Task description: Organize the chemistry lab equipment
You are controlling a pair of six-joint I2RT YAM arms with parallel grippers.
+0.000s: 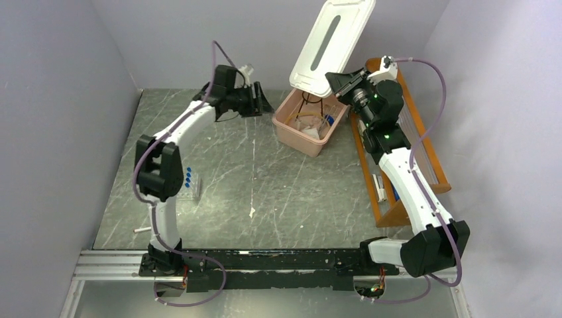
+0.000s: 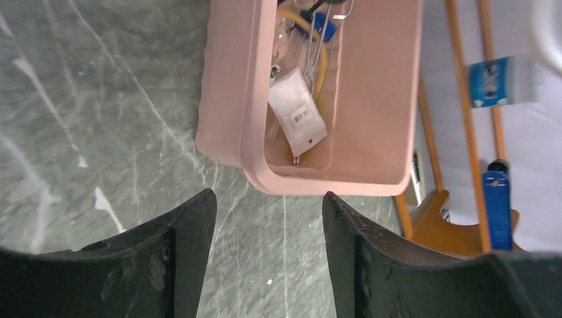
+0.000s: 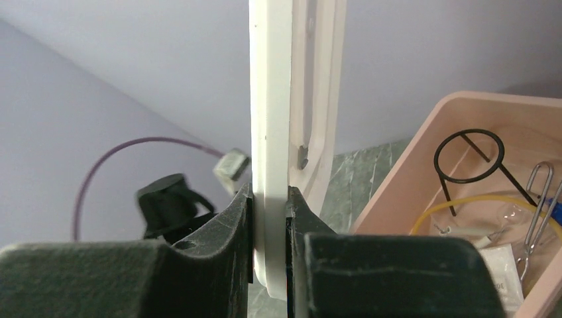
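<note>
From above, the pink bin point(image 1: 289, 127) sits near the counter's far edge, right of centre. The right gripper point(image 1: 337, 82) holds its white lid point(image 1: 331, 43) tilted up above it. The left gripper point(image 1: 260, 101) hovers just left of the bin, and the blue-capped tubes point(image 1: 189, 177) stand near the left edge.

In the left wrist view the jaws are spread wide over bare counter. The bin ahead holds a white packet point(image 2: 297, 112), metal tongs point(image 2: 315, 50) and amber tubing point(image 2: 323, 73).

In the right wrist view the jaws pinch the lid's edge. A black wire ring point(image 3: 469, 156) lies in the bin.

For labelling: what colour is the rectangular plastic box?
The plastic box is pale pink; best in left wrist view.
</note>
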